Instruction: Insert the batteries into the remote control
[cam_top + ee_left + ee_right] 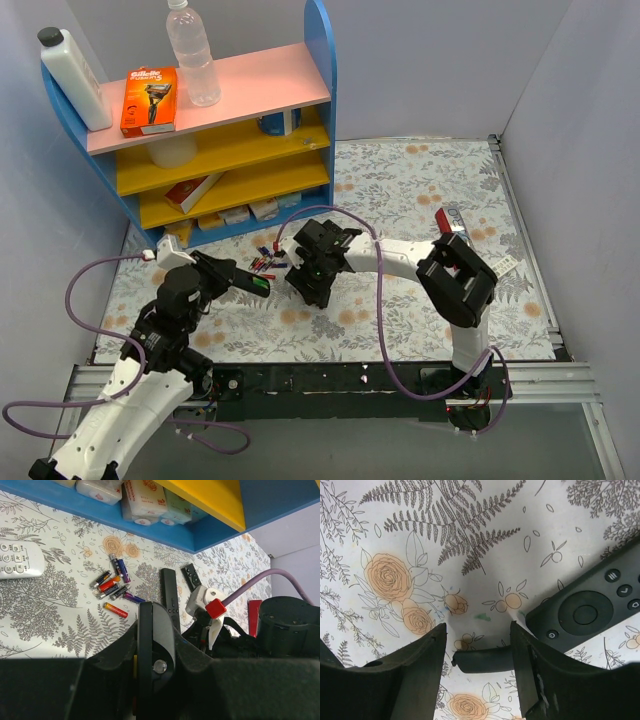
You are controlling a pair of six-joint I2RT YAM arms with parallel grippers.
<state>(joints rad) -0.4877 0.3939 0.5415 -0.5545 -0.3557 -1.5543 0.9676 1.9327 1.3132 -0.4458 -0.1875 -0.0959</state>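
Note:
My left gripper (238,279) is shut on a slim black remote control (252,284), held on edge above the table. A green patch shows at the remote's far end, and in the left wrist view a yellow sliver (135,663) lies along its side between the jaws of the left gripper (156,636). My right gripper (477,628) hangs open just above the cloth. A dark cell-shaped cylinder (482,660) lies across its gap, one end against the right finger and the other end free. Its colour is too dark to tell. From above, the right gripper (314,292) hides it.
A loose pile of red, blue and yellow-black cells (111,586) lies on the flowered cloth (420,190). Beside it are a second black remote (169,596), a small black piece (191,576) and a white remote (17,560). The blue shelf (321,70) stands at the back left.

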